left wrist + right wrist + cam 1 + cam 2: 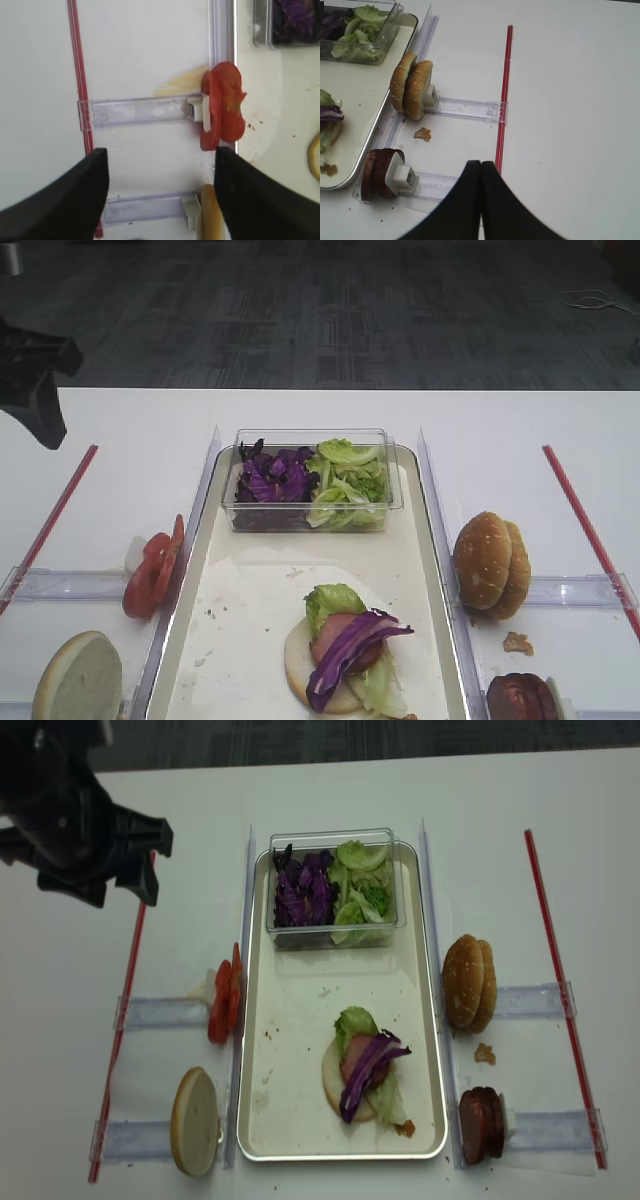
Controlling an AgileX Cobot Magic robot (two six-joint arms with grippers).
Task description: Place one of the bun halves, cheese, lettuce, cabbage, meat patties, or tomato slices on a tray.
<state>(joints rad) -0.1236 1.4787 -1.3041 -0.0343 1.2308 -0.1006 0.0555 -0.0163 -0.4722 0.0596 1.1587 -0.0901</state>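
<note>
The silver tray (432, 540) holds a bun half topped with lettuce (332, 602), a reddish slice and a purple cabbage strip (350, 645). Tomato slices (223, 112) stand on edge in a clear holder left of the tray. My left gripper (161, 155) hangs open and empty above the table, the tomato just beyond its right finger. A bun half (80, 680) stands at the front left. Two bun halves (412, 90) and meat patties (377, 172) stand in holders right of the tray. My right gripper (481, 165) is shut and empty, near the patties' holder.
A clear tub (310, 480) of purple cabbage and lettuce sits at the tray's far end. Red strips (50, 525) (590, 535) run along both sides of the table. A crumb (517, 643) lies between the right-hand holders. The left arm (80, 820) hangs over the far left.
</note>
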